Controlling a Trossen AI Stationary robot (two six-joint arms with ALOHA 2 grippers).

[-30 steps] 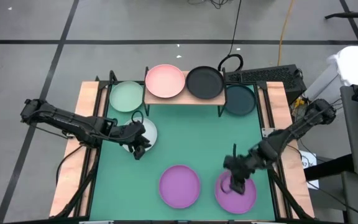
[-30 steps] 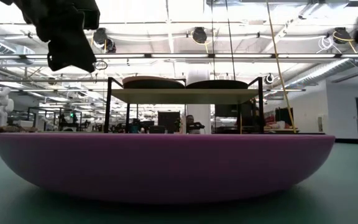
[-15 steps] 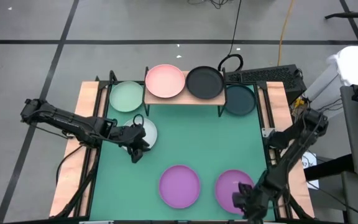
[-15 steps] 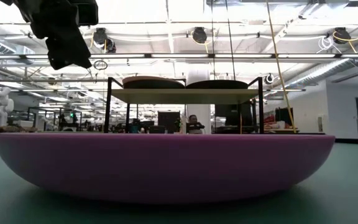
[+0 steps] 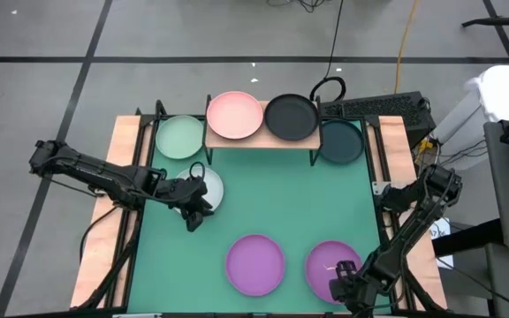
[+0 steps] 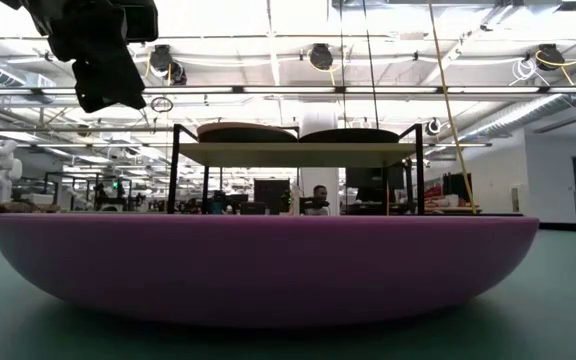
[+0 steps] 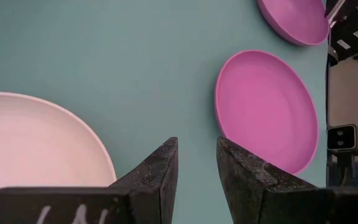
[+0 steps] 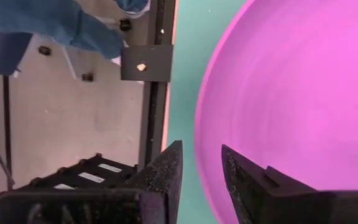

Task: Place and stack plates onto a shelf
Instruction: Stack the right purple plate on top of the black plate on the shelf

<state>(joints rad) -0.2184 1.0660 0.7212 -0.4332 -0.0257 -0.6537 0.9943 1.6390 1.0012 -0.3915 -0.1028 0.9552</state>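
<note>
The shelf (image 5: 259, 139) stands at the table's far side with a pink plate (image 5: 234, 115) and a black plate (image 5: 291, 117) on its board. A mint green plate (image 5: 180, 137) and a dark teal plate (image 5: 340, 141) lie flat on the table at its two ends. The pale plate (image 5: 203, 187) lies at mid-left. My left gripper (image 5: 194, 216) hovers just beside it, partly open (image 7: 196, 146). Two purple plates (image 5: 255, 263) (image 5: 334, 269) lie near the near edge. My right gripper (image 5: 345, 287), partly open, is at the right purple plate's near rim. My right gripper (image 8: 201, 152) stands astride the right purple plate's near rim (image 8: 199, 134), one finger over the plate's inside and one outside it. Neither finger touches the rim. The plate lies flat on the table.
Light-wood strips (image 5: 129, 177) and black frame rails run along both table sides. In the low view the left purple plate (image 6: 268, 265) fills the foreground, with the shelf (image 6: 298, 153) behind it. Bare green mat (image 5: 290, 194) spreads between the shelf and the purple plates.
My right gripper has moved from over the middle of the right purple plate toward the table's near edge, to the plate's near rim, and has turned about. Most of that move came in the first half second. No plate has moved.
</note>
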